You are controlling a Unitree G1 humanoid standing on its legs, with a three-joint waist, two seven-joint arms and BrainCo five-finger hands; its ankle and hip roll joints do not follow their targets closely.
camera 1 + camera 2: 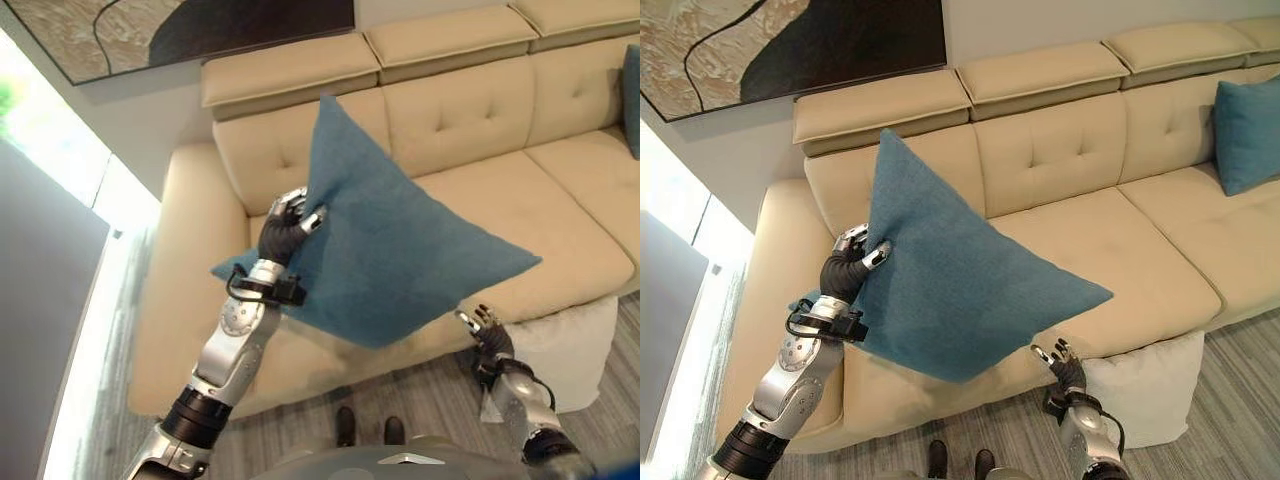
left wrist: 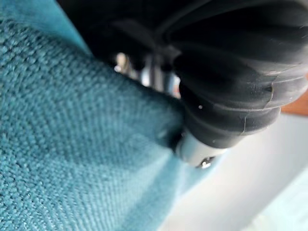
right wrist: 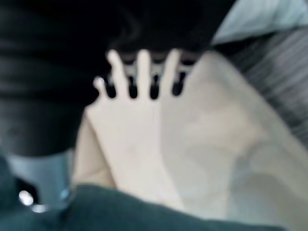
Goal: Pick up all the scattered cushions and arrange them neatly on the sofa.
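Left hand — cushion above sofa

Teal cushion weave, left hand gripping it

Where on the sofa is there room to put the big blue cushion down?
The sofa seat is bare from the left armrest across to the second blue cushion at its right end. The left hand holds the blue cushion.

No readable text, label, number or sign appears anywhere.
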